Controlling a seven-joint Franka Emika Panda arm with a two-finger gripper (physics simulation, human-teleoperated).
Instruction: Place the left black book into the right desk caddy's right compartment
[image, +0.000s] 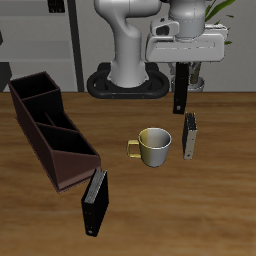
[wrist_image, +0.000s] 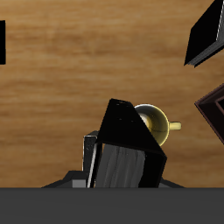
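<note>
The left black book hangs upright, clamped in the gripper above the table behind the mug, well apart from the right desk caddy, where a swing in transit could clip the rim

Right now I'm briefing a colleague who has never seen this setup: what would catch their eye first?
First, the gripper hanging above the table, shut on the left black book, which dangles upright in the air. Below it, the pale mug stands mid-table with another book upright beside it. The long maroon right desk caddy lies along one side, another black book at its near end.
</note>
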